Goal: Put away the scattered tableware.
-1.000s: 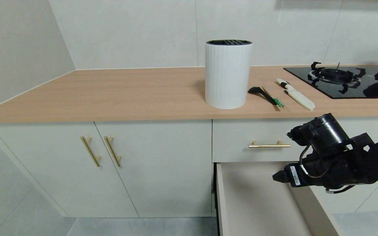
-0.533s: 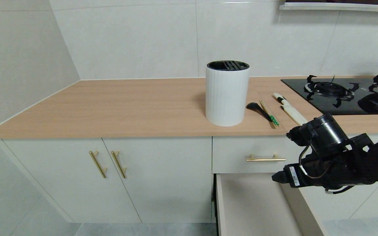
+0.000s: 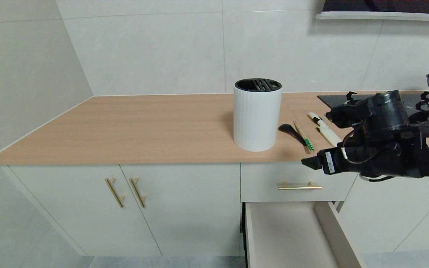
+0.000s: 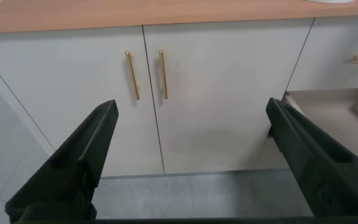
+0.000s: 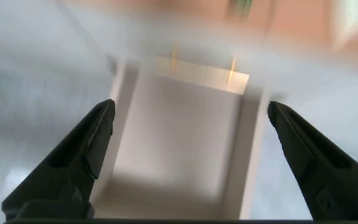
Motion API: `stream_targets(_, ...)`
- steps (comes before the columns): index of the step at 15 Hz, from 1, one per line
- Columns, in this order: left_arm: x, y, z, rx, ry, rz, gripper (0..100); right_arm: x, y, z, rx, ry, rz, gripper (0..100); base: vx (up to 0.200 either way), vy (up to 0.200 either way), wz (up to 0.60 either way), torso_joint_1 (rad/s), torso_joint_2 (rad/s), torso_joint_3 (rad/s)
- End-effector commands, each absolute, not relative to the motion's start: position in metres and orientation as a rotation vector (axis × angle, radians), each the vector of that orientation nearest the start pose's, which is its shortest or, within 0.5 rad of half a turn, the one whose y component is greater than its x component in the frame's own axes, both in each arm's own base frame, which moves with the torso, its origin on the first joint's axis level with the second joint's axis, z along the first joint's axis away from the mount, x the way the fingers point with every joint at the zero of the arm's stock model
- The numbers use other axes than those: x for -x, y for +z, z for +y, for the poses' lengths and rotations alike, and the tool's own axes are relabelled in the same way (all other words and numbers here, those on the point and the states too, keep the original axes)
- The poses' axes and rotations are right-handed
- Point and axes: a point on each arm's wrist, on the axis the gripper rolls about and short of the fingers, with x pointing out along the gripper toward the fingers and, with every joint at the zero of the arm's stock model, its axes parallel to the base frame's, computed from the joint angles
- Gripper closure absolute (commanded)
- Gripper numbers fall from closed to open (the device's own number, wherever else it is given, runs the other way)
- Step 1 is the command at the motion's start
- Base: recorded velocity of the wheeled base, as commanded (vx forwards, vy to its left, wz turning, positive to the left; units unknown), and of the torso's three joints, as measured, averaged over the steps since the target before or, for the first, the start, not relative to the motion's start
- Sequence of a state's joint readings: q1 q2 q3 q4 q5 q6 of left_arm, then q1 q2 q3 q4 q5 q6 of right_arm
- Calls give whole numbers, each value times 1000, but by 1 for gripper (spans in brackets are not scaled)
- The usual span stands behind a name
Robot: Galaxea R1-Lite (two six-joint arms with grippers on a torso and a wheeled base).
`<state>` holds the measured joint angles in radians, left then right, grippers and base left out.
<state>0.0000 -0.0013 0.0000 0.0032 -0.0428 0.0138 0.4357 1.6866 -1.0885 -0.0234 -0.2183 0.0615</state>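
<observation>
The wooden worktop (image 3: 143, 126) runs along a tiled wall. Below it is a pair of pale cabinet doors (image 3: 125, 208) with two brass bar handles side by side. Right of the doors, a lower drawer (image 3: 281, 234) stands pulled out, under a closed drawer front with a brass handle (image 3: 299, 186). A black gas hob (image 3: 330, 99) is set into the worktop's right end. A white ribbed utensil holder (image 3: 257, 115) with a black slotted top stands upright near the front edge.

The right gripper (image 3: 307, 162) hangs at the worktop's front edge, above the open drawer, its fingers spread apart with nothing between them. The left gripper (image 4: 188, 162) faces the cabinet doors, fingers likewise wide apart and holding nothing.

Between the holder and the hob the tableware lies flat: a cream knife (image 3: 324, 128) nearest the hob, then chopsticks (image 3: 303, 136) with green-banded ends, then a black spoon (image 3: 291, 131) just beside the holder, touching the chopsticks.
</observation>
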Motion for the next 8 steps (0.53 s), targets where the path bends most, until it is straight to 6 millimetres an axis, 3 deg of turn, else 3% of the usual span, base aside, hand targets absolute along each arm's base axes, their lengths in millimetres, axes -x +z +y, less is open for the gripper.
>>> stream_targets(1,23,75,-1,-14,-43,3,0,-295,232,129,117,191,462,0,0,0,0,0,0,0)
stream_targets(2,23,75,-1,-14,-43,3,0,-299,238,131,107,181,461,0,0,0,0,0,0,0)
stream_targets(4,23,75,-1,-14,-43,3,0,-310,220,136,70,158,515,0,0,0,0,0,0,0)
stream_targets(8,23,75,-1,-14,-43,3,0,-331,201,131,59,110,536,0,0,0,0,0,0,0)
